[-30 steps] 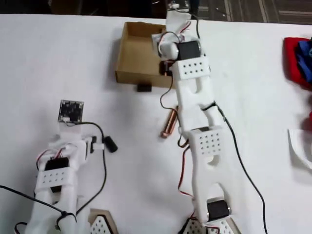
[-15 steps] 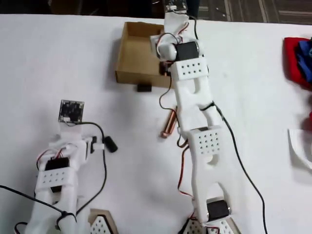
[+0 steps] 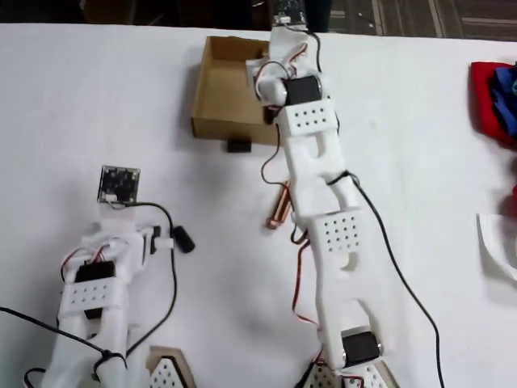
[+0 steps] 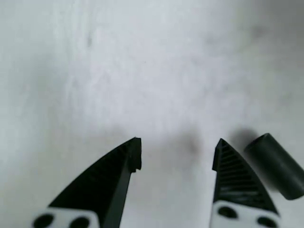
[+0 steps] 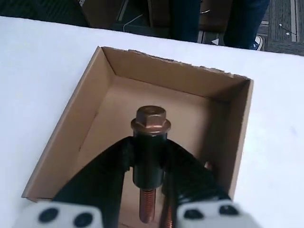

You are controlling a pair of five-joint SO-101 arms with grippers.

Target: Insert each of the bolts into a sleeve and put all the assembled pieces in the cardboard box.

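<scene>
My right gripper (image 5: 149, 148) is shut on a black sleeve (image 5: 148, 164) with a copper bolt (image 5: 150, 121) through it, held above the open cardboard box (image 5: 71, 137). From above, the right arm (image 3: 311, 153) stretches over the right side of the box (image 3: 218, 89). A second copper bolt (image 3: 279, 207) lies on the table, partly under that arm. One loose black sleeve (image 3: 237, 145) rests just in front of the box. Another black sleeve (image 4: 276, 165) lies right beside one finger of my open left gripper (image 4: 178, 153), also seen as a sleeve (image 3: 182, 239) near the left arm (image 3: 105, 267).
Red and blue cloth (image 3: 494, 90) sits at the table's right edge, and a white object (image 3: 497, 245) lies below it. The table's far edge runs just behind the box. White tabletop (image 3: 97, 97) spreads to the left of the box.
The right arm has shifted slightly left and farther over the box, carrying the sleeved bolt. The left arm has stayed still.
</scene>
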